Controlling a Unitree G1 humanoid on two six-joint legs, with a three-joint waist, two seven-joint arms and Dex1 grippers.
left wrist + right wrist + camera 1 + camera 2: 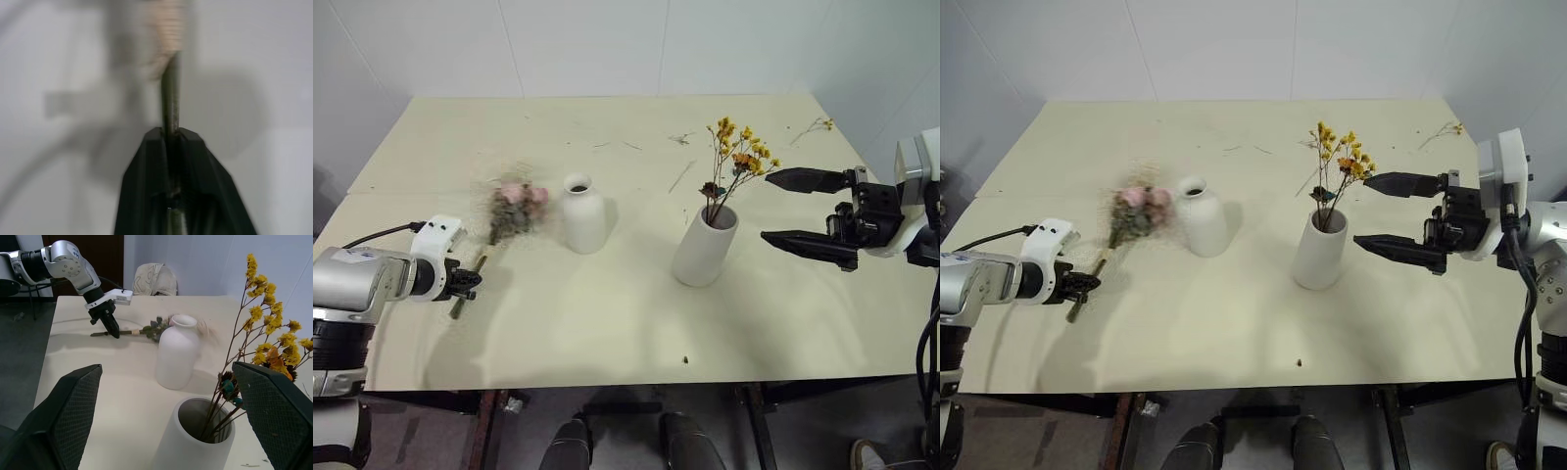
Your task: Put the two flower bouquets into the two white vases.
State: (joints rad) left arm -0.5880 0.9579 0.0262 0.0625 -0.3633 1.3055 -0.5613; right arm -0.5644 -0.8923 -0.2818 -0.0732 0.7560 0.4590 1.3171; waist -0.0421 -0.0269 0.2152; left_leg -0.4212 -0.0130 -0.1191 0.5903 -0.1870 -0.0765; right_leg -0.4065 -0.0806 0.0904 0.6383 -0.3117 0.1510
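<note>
The left pincer (470, 282) is clenched on the bare stem end of the pink rose bouquet (514, 208); its blooms lie ahead on the desk (607, 323), just beside the bottle vase (583, 213). It looks light, stiff and brittle, so that stem grip suits it. The right pincer (808, 208) is released, flanking the cylinder vase (703, 250) holding the yellow bouquet (739, 157).

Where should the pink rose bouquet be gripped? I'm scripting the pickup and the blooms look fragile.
Grip the bare stem end of the pink rose bouquet, coming from its tail side, away from the bottle vase. It lies flat with the stem trailing outward; the left gripper is shut there.
</note>
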